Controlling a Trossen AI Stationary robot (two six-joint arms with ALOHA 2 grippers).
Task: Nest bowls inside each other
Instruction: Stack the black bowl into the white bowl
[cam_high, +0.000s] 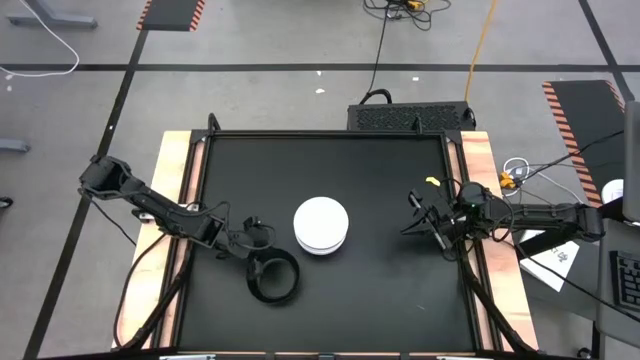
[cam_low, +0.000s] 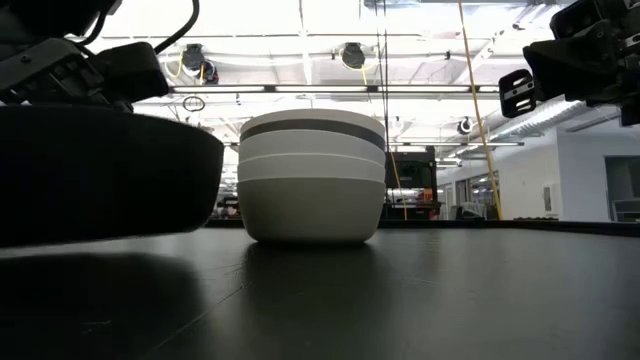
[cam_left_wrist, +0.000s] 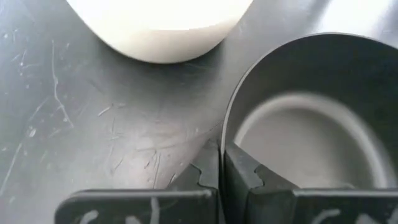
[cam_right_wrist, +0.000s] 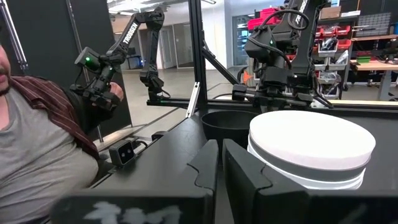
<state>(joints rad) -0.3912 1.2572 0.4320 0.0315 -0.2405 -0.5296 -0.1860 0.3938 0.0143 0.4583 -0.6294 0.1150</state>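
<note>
While right fingers (cam_right_wrist: 219, 180) rest together, left fingers (cam_left_wrist: 222, 177) clamp the black bowl's (cam_high: 273, 278) rim beside the stack (cam_high: 321, 224).

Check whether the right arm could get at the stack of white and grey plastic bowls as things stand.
Probably yes: the right gripper hovers beside the bowl stack with bare black table between them.

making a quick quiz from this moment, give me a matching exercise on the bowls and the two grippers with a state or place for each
Things:
1. black bowl
2. stack of bowls
3. left gripper
4. right gripper

States:
A. right side up at the table's middle
B. shut on a bowl's rim
C. shut, holding nothing, off to the stack's side
D. apart from the stack, held by its rim

Pairs: 1-D, 2-A, 3-B, 4-C
</note>
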